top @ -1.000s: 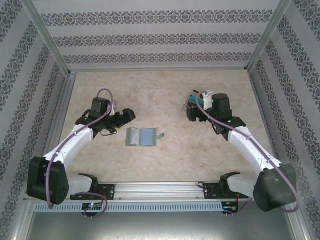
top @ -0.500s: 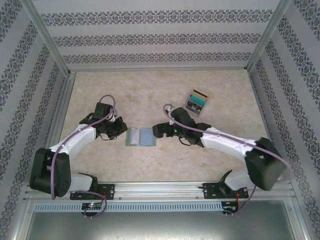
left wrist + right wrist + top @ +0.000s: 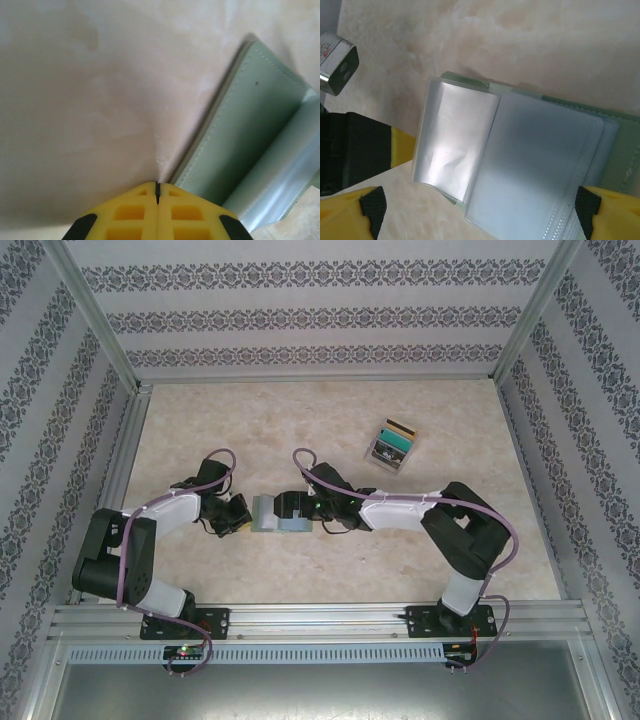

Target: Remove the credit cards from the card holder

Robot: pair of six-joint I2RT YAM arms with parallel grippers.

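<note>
The card holder (image 3: 265,512) lies open mid-bench (image 3: 200,430), with credit cards (image 3: 392,443) at its two o'clock. Our left hand (image 3: 157,192), closed on nothing, stands at its nine o'clock edge. Our right hand (image 3: 480,205) hovers wide over clear sleeves (image 3: 455,135) that look empty to us. Next, we think, it must turn a sleeve gently to find any card inside.

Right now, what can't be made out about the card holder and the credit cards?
Card holder sleeves, right wrist view: glare hides whether any card remains.
Credit cards, top view: too small to count.
Holder's middle, top view: covered by the right jaws.
</note>
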